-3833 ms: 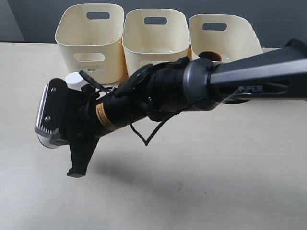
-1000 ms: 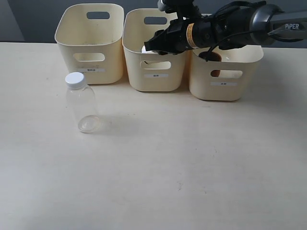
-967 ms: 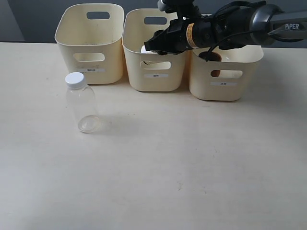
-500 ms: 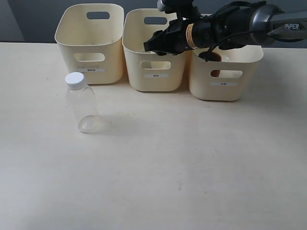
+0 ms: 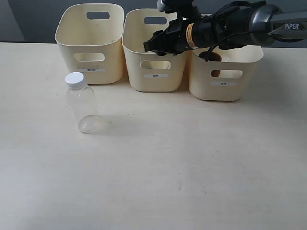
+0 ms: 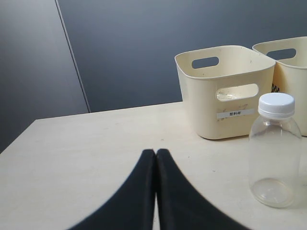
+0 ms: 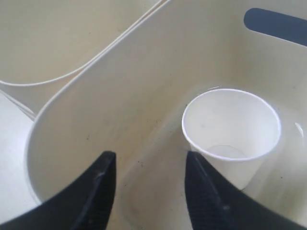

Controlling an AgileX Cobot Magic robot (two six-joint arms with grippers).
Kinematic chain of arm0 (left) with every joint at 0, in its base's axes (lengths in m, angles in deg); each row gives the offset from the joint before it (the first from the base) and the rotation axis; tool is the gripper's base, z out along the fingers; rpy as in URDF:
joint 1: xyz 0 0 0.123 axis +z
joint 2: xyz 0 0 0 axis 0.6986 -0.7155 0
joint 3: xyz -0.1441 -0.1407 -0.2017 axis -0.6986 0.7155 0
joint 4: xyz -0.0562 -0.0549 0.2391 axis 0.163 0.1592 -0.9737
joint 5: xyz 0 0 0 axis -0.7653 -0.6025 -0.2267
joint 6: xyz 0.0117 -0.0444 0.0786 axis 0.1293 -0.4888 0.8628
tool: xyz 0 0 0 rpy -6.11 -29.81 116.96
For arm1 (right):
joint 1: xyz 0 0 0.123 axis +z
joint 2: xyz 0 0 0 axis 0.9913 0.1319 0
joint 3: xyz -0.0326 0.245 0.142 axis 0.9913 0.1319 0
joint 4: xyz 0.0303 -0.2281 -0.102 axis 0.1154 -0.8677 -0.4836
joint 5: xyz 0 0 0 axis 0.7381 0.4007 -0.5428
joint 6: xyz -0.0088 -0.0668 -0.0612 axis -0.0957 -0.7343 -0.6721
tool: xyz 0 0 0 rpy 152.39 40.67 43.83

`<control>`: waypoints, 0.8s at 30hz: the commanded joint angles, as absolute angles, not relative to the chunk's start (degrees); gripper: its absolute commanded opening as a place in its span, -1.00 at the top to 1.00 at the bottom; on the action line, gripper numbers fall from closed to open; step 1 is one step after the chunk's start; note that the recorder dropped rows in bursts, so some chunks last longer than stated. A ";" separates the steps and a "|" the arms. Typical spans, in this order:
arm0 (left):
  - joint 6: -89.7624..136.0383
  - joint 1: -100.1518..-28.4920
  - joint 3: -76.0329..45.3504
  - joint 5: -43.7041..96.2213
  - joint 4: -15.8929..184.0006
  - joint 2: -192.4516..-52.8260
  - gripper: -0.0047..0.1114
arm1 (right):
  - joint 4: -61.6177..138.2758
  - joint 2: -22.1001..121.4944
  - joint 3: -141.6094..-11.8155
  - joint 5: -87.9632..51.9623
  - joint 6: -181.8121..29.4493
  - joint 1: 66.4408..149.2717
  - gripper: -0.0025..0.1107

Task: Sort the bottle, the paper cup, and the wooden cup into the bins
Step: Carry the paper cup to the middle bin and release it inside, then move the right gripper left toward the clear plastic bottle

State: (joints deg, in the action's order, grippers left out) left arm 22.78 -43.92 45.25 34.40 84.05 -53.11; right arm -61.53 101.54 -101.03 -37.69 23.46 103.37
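Observation:
The clear bottle (image 5: 81, 103) with a white cap stands upright on the table, in front of the left bin (image 5: 72, 45); it also shows in the left wrist view as bottle (image 6: 276, 153). My right gripper (image 5: 151, 44) hangs open over the middle bin (image 5: 139, 72). In the right wrist view the white paper cup (image 7: 231, 129) stands upright inside that middle bin (image 7: 120, 86), just beyond one finger of the open right gripper (image 7: 148, 155) and not held. The brown wooden cup (image 5: 211, 56) sits in the right bin (image 5: 240, 86). My left gripper (image 6: 156, 152) is shut and empty, high over the table.
The three bins stand in a row at the table's back edge against a dark wall. The right arm (image 5: 240, 24) reaches across above the right bin. In the left wrist view the left bin (image 6: 206, 110) stands behind the bottle.
The right arm has gone from beside the bottle, where it held the paper cup, to above the middle bin. The cup now stands free in that bin. Over the last second it barely moved.

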 commanded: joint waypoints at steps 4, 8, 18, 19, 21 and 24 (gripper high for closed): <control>22.69 -43.89 45.35 33.99 84.05 -52.83 0.92 | -61.62 99.31 -101.54 -40.20 23.14 102.97 0.17; 22.69 -43.89 45.35 33.99 84.05 -52.83 0.92 | -61.62 95.00 -101.54 -46.36 23.09 103.08 0.17; 22.69 -43.89 45.35 33.99 84.05 -52.83 0.92 | -61.62 89.18 -101.54 -70.65 23.21 106.93 0.17; 22.69 -43.89 45.35 33.99 84.05 -52.83 0.92 | -61.62 89.07 -101.54 -71.54 23.21 108.00 0.17; 22.69 -43.89 45.35 33.99 84.05 -52.83 0.92 | -61.62 89.07 -101.54 -71.44 23.21 110.35 0.17; 22.69 -43.89 45.35 33.99 84.05 -52.83 0.92 | -61.62 89.07 -101.54 -69.56 22.24 113.95 0.17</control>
State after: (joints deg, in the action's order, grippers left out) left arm 22.78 -43.92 45.25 34.40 84.05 -53.11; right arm -61.67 89.60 -101.23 -70.22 23.22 111.33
